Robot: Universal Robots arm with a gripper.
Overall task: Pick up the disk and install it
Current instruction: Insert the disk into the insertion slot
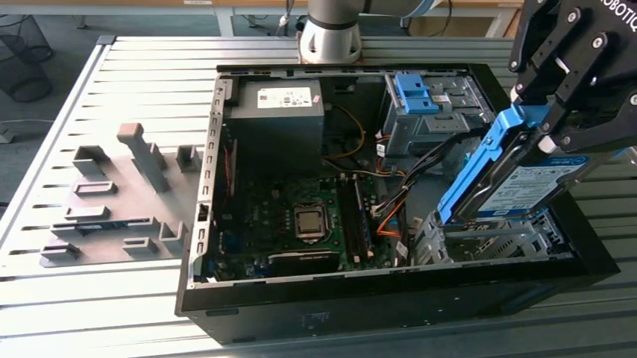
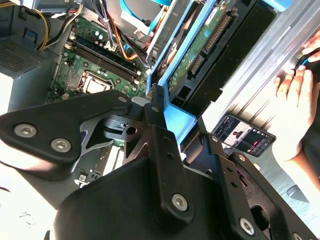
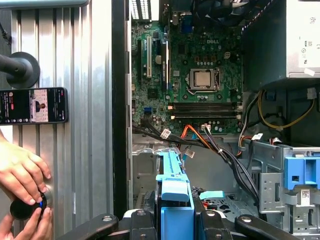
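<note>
On the slatted metal table (image 1: 130,74): open black computer case (image 1: 398,306), lying on its side. Inside the case, at its far end, grey power supply (image 1: 279,123) with a white printed sticker; mid-case, green motherboard (image 1: 289,216). Over the case's corner on the exterior view's right, black gripper (image 1: 545,127), jaws clamped on the blue handle of the disk (image 1: 518,183). Hangs tilted, white-and-blue label facing out, print too small to read, lower edge just above the case's silver drive cage (image 1: 488,239), perhaps touching. Beside the case, on the table, a phone (image 3: 32,105) with lit screen and a person's hand (image 3: 20,172).
</note>
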